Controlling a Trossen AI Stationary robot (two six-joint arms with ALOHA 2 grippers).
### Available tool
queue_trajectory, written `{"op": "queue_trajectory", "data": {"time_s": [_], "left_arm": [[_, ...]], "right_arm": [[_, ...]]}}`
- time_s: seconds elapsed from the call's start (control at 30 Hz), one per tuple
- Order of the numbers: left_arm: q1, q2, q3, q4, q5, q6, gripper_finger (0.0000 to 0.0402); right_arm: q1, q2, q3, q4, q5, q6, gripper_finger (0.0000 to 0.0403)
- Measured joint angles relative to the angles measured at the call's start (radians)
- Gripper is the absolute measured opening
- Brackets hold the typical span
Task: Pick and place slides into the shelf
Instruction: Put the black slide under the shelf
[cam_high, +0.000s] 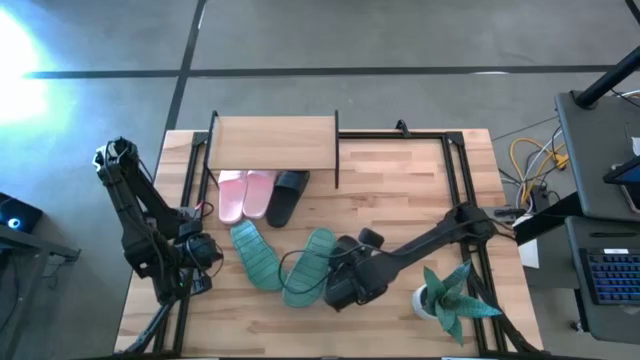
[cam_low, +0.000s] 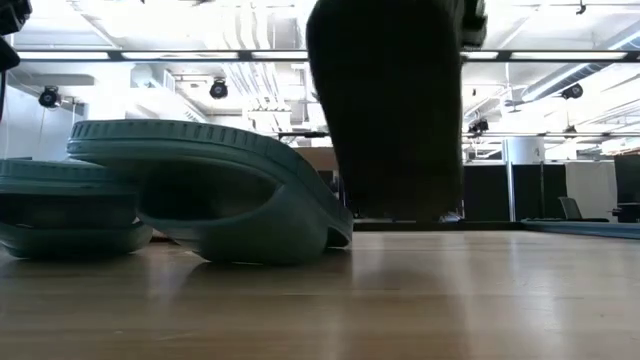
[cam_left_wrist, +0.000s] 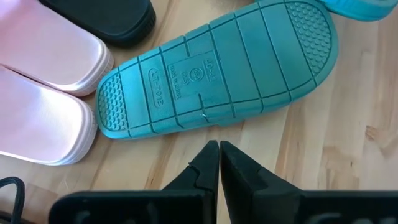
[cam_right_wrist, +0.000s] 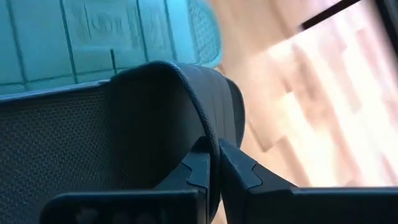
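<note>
The shelf (cam_high: 272, 144) stands at the table's far side. Two pale pink slides (cam_high: 245, 194) and one black slide (cam_high: 288, 194) lie with their far ends under its top board. Two teal slides lie mid-table: one sole up (cam_high: 254, 254) (cam_left_wrist: 217, 68), the other (cam_high: 310, 266) (cam_low: 215, 190) beside it. My right gripper (cam_high: 343, 283) (cam_right_wrist: 215, 155) is just right of them, shut on the second black slide (cam_low: 390, 110) (cam_right_wrist: 155, 112). My left gripper (cam_high: 202, 250) (cam_left_wrist: 218, 149) is shut and empty, left of the sole-up teal slide. My right gripper pinches a thin rimmed edge (cam_right_wrist: 208, 140) of the black slide between its two fingers. In the low view the slide hangs upright below the gripper, and its lower end (cam_low: 395, 205) looks just clear of the tabletop. Which part of the slide that edge belongs to, I cannot tell.
A small potted plant (cam_high: 447, 300) stands at the near right corner, close beside the right arm. A black metal frame (cam_high: 455, 170) runs around the tabletop. Bare wood lies right of the shelf (cam_high: 400, 190). Cables and a desk sit off the right edge.
</note>
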Motion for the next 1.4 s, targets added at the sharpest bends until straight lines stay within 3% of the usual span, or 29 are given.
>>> {"op": "queue_trajectory", "data": {"time_s": [0.13,0.4,0.77,1.4], "left_arm": [[0.000,0.000,-0.002,0.000,-0.003,0.000,0.0000],[0.000,0.000,-0.003,-0.003,-0.008,0.001,0.0000],[0.000,0.000,-0.003,-0.003,-0.032,0.008,0.0000],[0.000,-0.001,-0.003,-0.004,-0.018,0.005,0.0000]], "right_arm": [[0.004,-0.001,0.127,-0.077,0.073,-0.028,0.0010],[-0.106,-0.003,0.224,0.030,0.176,-0.277,0.0012],[-0.330,0.036,0.144,0.268,0.074,-0.568,0.0012],[-0.392,0.058,-0.073,0.507,0.150,-0.705,0.0013]]}}
